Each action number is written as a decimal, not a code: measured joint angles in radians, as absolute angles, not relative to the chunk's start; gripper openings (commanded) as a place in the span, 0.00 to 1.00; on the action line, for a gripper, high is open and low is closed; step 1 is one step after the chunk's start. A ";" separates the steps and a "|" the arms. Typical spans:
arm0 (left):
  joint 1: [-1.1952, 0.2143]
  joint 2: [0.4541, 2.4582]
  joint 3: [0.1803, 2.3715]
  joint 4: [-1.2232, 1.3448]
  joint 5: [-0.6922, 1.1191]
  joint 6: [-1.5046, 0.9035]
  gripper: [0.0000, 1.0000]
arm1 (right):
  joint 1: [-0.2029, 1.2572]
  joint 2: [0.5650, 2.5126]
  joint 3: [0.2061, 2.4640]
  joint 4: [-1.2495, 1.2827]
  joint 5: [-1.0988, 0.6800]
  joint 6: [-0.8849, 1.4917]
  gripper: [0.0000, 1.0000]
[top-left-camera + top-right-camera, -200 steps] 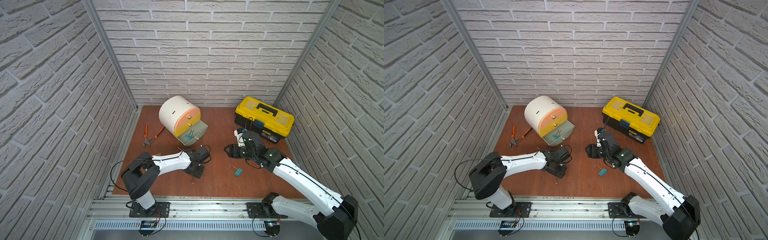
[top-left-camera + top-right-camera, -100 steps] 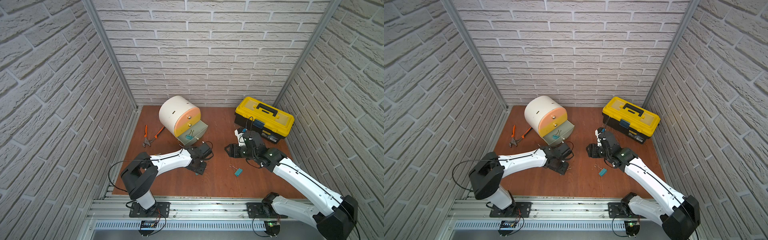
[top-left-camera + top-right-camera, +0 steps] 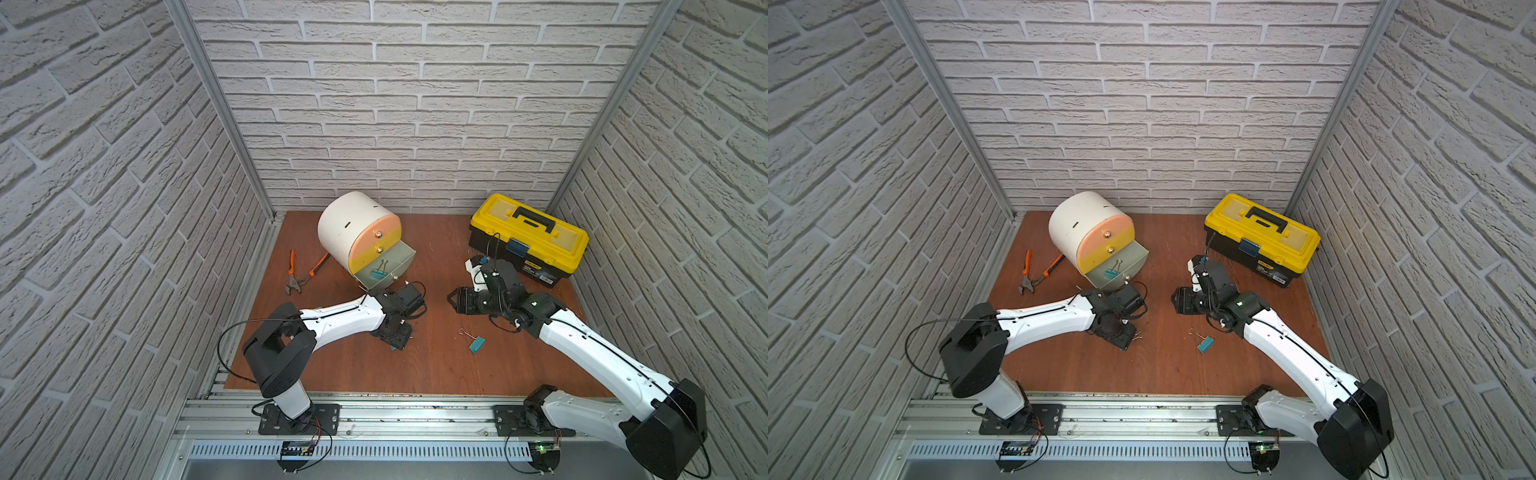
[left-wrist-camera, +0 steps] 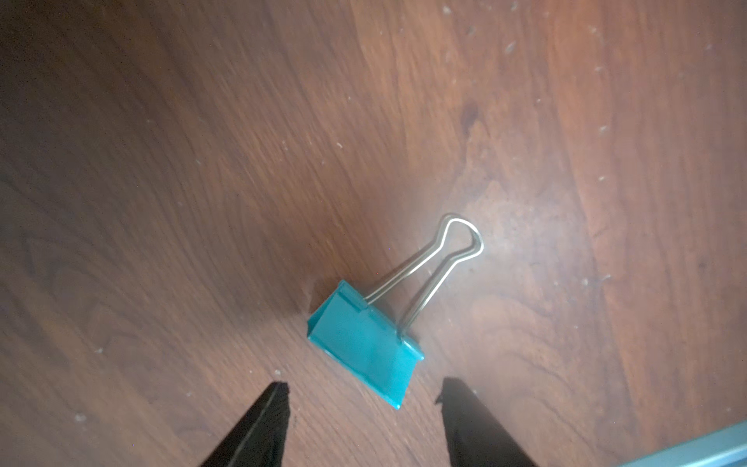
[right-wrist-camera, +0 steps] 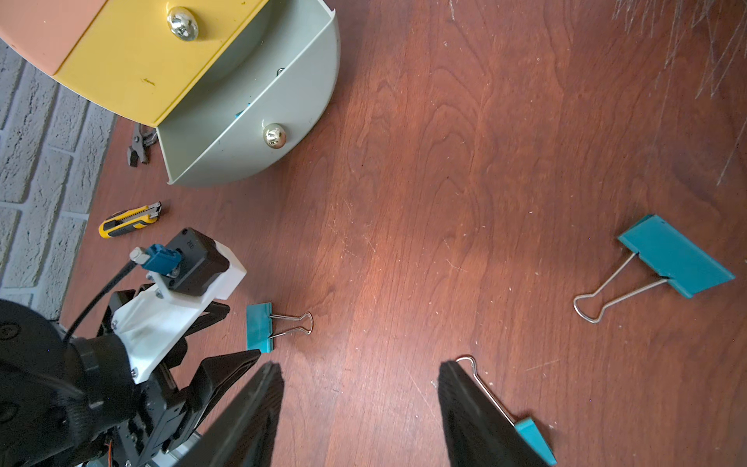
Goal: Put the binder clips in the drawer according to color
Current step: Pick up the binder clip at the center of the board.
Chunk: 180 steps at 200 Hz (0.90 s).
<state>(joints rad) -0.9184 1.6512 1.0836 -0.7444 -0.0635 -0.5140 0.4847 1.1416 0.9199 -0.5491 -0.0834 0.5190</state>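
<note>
**Q:** Reading left to right, what is marked?

**A:** Left gripper, jaws apart and empty. The left clip, teal, lies on the table just ahead of the tips, not between them. Behind it is the drawer, grey-green and pulled out, with the drawer clip inside. Right gripper, jaws apart and empty. The near clip lies close beside one finger, and the far clip lies well apart.

**Q:** How should a clip handle?

**A:** Probably light and stiff, with smooth painted metal. The wire loops likely pivot and slip, so take hold across the folded body.

**Q:** And the surface and room?

**A:** Table: hard, flat wood grain, on which a nudged clip may skate. Pliers lie at the left and the toolbox at the right. Brick-pattern walls close three sides.
</note>
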 measured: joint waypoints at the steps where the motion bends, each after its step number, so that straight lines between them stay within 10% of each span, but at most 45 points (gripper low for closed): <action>1: -0.918 1.652 1.086 -0.746 -0.064 -0.508 0.65 | 0.485 1.142 0.920 -0.549 -0.084 0.519 0.63; 180: -0.871 1.807 1.192 -0.818 0.038 -0.145 0.71 | 0.467 1.139 0.952 -0.564 -0.097 0.501 0.63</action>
